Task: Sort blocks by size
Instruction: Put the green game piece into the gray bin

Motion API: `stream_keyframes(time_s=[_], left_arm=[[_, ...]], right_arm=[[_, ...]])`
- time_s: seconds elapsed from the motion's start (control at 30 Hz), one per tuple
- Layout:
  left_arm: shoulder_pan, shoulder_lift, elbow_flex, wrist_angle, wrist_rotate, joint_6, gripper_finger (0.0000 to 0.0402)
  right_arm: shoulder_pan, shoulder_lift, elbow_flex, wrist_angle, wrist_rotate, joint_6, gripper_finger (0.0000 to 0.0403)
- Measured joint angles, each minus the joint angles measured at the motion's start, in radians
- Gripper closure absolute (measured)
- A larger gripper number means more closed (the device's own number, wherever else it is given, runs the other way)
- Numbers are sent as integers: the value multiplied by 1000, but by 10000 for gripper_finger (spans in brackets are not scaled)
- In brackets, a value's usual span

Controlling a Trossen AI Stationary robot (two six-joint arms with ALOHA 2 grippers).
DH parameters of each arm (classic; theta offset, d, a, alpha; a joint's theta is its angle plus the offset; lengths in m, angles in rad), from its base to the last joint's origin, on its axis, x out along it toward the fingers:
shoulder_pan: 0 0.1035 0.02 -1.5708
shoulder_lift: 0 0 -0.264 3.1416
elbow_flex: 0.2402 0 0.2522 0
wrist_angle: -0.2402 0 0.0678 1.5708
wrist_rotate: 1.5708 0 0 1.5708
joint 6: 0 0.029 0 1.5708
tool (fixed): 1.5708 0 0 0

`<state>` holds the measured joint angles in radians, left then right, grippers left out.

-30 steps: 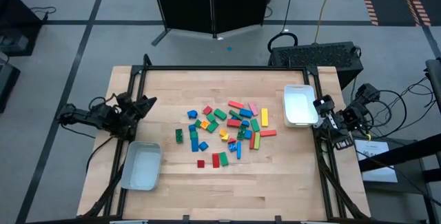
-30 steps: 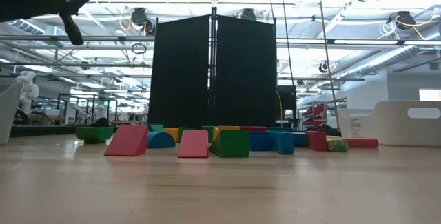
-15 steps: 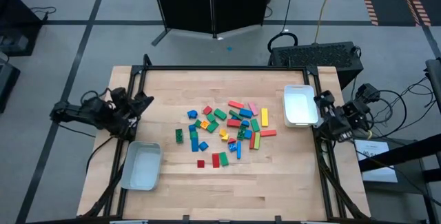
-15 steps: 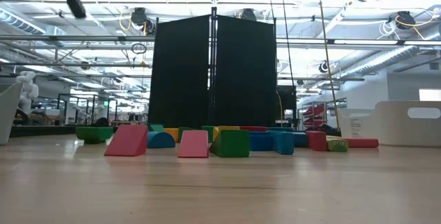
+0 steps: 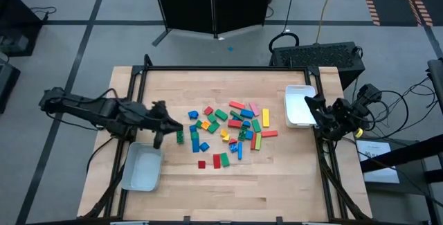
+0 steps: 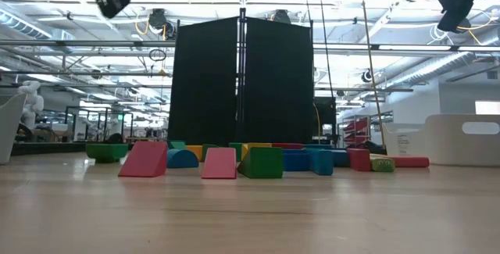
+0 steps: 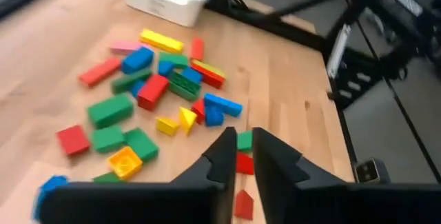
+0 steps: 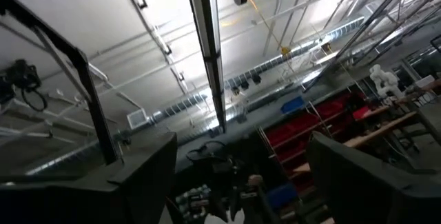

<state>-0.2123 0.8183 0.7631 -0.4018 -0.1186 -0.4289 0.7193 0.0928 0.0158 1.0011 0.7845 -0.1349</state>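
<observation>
- So on the far left there's the left arm stretched out over the table, with the left gripper (image 5: pixel 161 118) hanging above the wood just beside the left edge of the pile, close to a green block (image 5: pixel 180 136). In its wrist view the 2 fingers (image 7: pixel 222 156) sit nearly together with only a thin slit between them and nothing pinched (so basically closed and empty).
- Right below it, near the front-left corner, sits a pale tray (image 5: pixel 142 167), and I can't see any blocks in it.
- Middle of the table (image 5: pixel 173 79): the blocks (image 5: pixel 228 131) are all in 1 loose scatter, cubes and longer bars mixed in red, green, blue, yellow, orange and pink. The low view shows them sitting flat on the wood, a few wedge-ish ones in front.
- Further right, a second pale tray (image 5: pixel 299 106) at the right edge, also looking bare.
- Far right, the right gripper (image 5: pixel 313 107) waits at the table's edge by that tray, tilted up toward the ceiling, its fingers spread wide.
- My read: sorting hasn't really started, this is the reach for a first pick. Next move needs the left fingers to spread, drop over 1 block on the pile's left fringe without nudging its neighbours, then close.
</observation>
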Motion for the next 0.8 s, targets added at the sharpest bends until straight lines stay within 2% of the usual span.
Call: stream_keyframes(time_s=[0.13, 0.23, 0.27, 0.33, 0.4, 0.43, 0.53, 0.8], left_arm=[[0, 88, 8, -3, 40, 45, 302], [0, 141, 8, -2, 29, 46, 276], [0, 158, 8, -1, 6, 46, 270], [4, 195, 8, -8, -114, 20, 263], [24, 231, 8, -24, -249, -122, 261], [40, 250, 8, -40, -278, -213, 261], [82, 305, 8, -121, -256, -457, 260], [102, 453, 8, -307, -164, -724, 260]], right_arm=[[0, 0, 0, -12, 1, 0, 90], [0, 0, 0, -12, 1, 0, 90], [0, 0, 0, -12, 1, 0, 90], [0, 0, 0, -12, 1, 0, 90], [0, 0, 0, -12, 1, 0, 90], [0, 0, 0, -12, 1, 0, 90], [0, 0, 0, -12, 1, 0, 90], [0, 0, 0, -13, 1, 0, 90]])
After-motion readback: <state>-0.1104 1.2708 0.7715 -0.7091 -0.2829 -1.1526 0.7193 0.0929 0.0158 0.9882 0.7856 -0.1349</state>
